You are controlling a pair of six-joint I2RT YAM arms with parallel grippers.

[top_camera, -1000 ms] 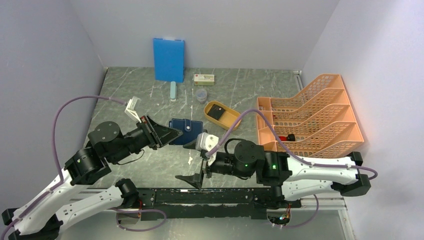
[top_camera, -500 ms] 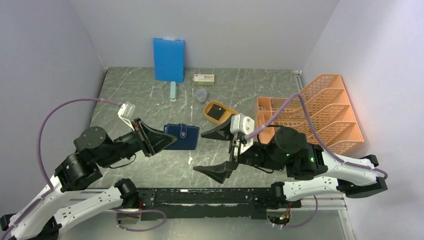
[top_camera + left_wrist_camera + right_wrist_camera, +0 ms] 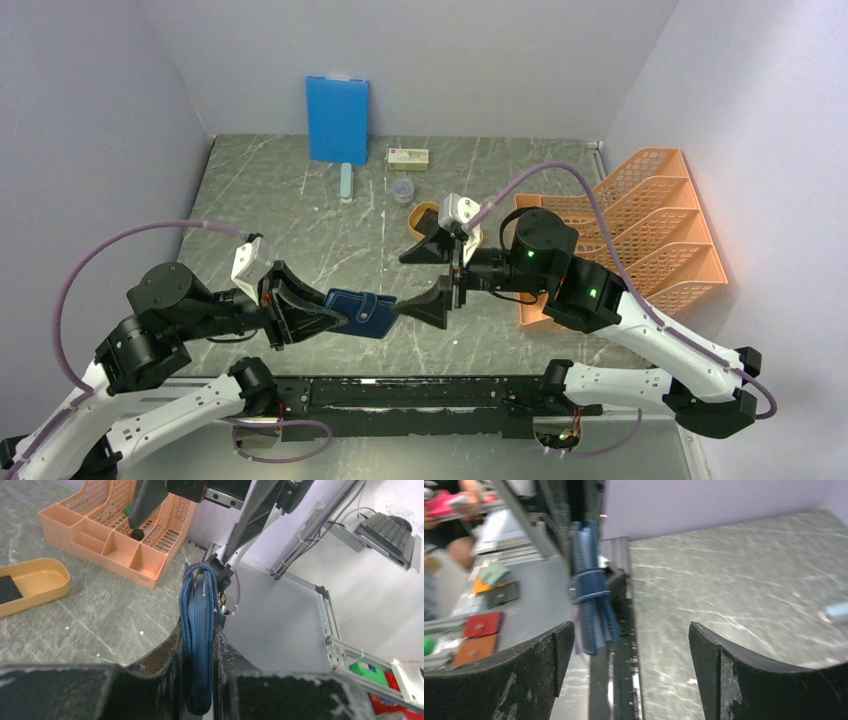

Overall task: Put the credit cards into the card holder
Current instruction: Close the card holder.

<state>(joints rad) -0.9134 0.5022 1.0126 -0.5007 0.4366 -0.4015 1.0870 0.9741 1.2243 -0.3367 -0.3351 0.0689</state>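
The card holder [image 3: 365, 312] is folded shut and held above the table's [image 3: 300, 220] near middle, pinched by the left gripper [image 3: 318, 312], which hides one end. The right gripper [image 3: 402, 284] is spread wide at its free end; contact is unclear.

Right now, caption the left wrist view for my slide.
Left hand grips the closed navy card holder edge-on; orange rack behind.

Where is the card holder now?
Top view, lower centre-left: the card holder is clamped in the left gripper near the table's front edge, with the open right gripper to its right.
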